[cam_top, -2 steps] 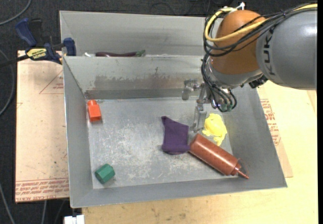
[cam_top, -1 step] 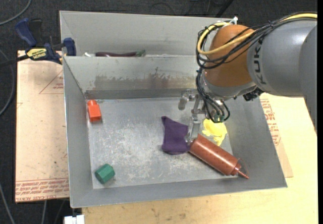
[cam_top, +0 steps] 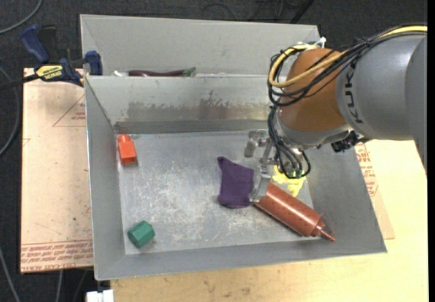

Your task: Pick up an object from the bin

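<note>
The end effector point(cam_top: 261, 181) hangs low in the right half of the bin point(cam_top: 102, 158), its tip down near the floor in the narrow gap between a crumpled purple cloth point(cam_top: 234, 185) and the blunt end of a brown tube point(cam_top: 289, 211), which lies slantwise toward the near right corner. Whether it is apart or together cannot be told from this angle, and nothing shows clamped in it. A small yellow thing point(cam_top: 293, 186) lies just behind the tube, partly under the wrist. An orange block point(cam_top: 126, 149) sits well apart by the left wall, a green block point(cam_top: 141, 233) near the front left corner. By the look of it, the approach is done and the pick itself is not: every object rests on the bin floor, none raised. What remains is to close on the cloth or the tube, which of the two cannot be told, and lift it clear of the bin.
</note>
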`<state>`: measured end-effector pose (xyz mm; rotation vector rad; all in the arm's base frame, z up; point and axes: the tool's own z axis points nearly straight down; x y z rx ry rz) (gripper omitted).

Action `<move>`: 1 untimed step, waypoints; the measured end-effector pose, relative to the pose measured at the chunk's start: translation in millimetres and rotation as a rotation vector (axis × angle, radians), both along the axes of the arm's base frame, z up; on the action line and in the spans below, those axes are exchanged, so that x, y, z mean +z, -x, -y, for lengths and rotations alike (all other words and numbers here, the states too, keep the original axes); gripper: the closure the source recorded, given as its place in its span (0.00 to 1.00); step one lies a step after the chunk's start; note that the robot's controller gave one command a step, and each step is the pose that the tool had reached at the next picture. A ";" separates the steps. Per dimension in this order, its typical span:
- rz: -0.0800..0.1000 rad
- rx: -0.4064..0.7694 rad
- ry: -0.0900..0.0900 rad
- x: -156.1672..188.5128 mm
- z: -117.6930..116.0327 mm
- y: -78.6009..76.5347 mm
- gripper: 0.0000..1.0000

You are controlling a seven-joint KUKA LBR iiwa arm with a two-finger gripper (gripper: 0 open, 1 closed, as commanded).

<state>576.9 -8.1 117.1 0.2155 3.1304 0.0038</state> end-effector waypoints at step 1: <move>-0.004 0.047 0.000 -40.9 -4.6 2.2 0.00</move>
